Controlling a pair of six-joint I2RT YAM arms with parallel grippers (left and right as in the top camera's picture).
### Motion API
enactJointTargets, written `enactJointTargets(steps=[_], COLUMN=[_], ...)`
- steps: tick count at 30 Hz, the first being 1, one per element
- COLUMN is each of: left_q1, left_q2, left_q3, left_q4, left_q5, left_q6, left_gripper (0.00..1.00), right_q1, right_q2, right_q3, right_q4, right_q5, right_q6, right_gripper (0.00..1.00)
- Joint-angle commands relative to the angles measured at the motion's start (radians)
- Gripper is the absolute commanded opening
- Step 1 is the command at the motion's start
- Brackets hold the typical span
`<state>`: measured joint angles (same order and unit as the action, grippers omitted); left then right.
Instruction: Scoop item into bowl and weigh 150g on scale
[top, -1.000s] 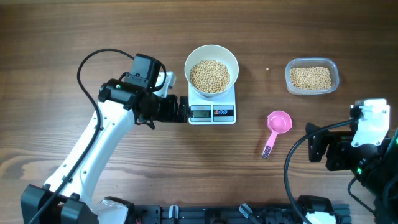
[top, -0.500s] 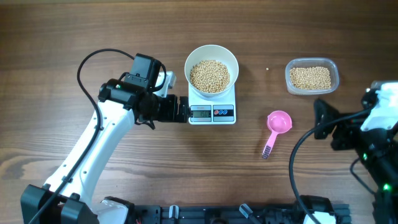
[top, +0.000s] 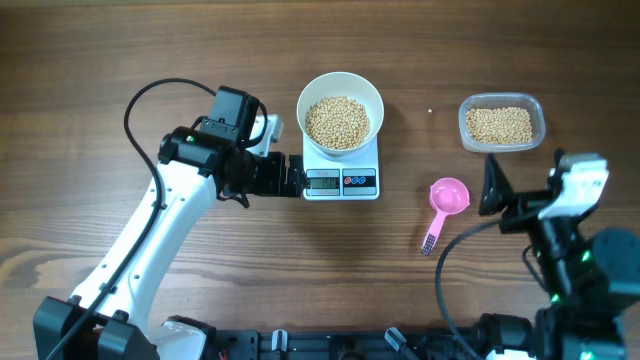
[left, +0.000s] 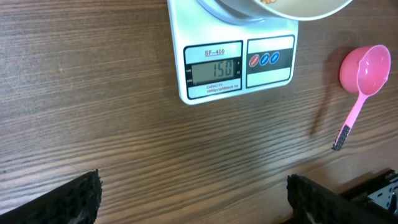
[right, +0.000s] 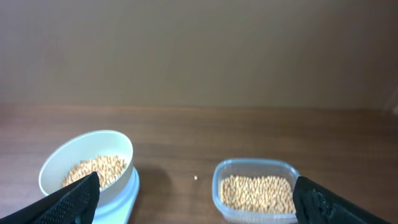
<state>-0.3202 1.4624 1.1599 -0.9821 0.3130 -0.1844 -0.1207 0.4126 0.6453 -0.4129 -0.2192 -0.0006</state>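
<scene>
Tan beans (top: 337, 121) lie in the white bowl (top: 372, 95) on the scale (top: 341, 182), just right of your left gripper (top: 293, 176). The right gripper (top: 489, 187) is right of the pink scoop (top: 448, 196). Both have their fingers spread, holding nothing.

**Cut off, covered or too small to make out**

Left wrist view: the top edge cuts the bowl (left: 298, 11), leaving its near wall and a few beans (left: 268, 2), and the bowl covers most of the scale (left: 186, 28)'s platform; the left gripper (left: 194, 199) shows only as two dark fingertips clipped at the bottom corners. Right wrist view: the scale is mostly hidden under the bowl and cut by the bottom edge; the right gripper (right: 196, 205) again shows only clipped tips. Overhead: the display (top: 323, 181) is too small to read, and a speck (top: 430, 111) near the table (top: 100, 60)'s far edge, between bowl and tub (top: 464, 122), is too small to identify.
</scene>
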Motion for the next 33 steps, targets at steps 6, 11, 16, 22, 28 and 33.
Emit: enactJointTargets(steps=[6,11,16,22,28,33], left_q1=[0.003,0.003,0.003,0.003,0.003,0.003], left_q2=[0.006,0.006,0.006,0.006,0.006,0.006], left_q3=[-0.002,-0.002,-0.002,-0.002,-0.002,-0.002], left_q4=[0.003,0.003,0.003,0.003,0.003,0.003], left_q5=[0.005,0.005,0.005,0.005,0.005,0.005], left_q6=[0.020,0.020,0.020,0.020,0.020,0.020], left_gripper=[1.00,1.00,1.00,1.00,1.00,1.00], right_q1=[0.022,0.051,0.085,0.171,0.188,0.188], right_q2=[-0.249,-0.354,-0.410,-0.409,-0.409,-0.409], right_q3=[-0.188,-0.253,-0.291,-0.332,-0.449,-0.576], right_q4=[0.004,0.006,0.043,0.106,0.279,0.433], right_q5=[-0.081,-0.076,-0.025,0.090,0.180,0.187], right_q6=[-0.085,-0.176,-0.176,-0.176,-0.175,-0.171], right_gripper=[1.00,1.00,1.00,1.00,1.00,1.00])
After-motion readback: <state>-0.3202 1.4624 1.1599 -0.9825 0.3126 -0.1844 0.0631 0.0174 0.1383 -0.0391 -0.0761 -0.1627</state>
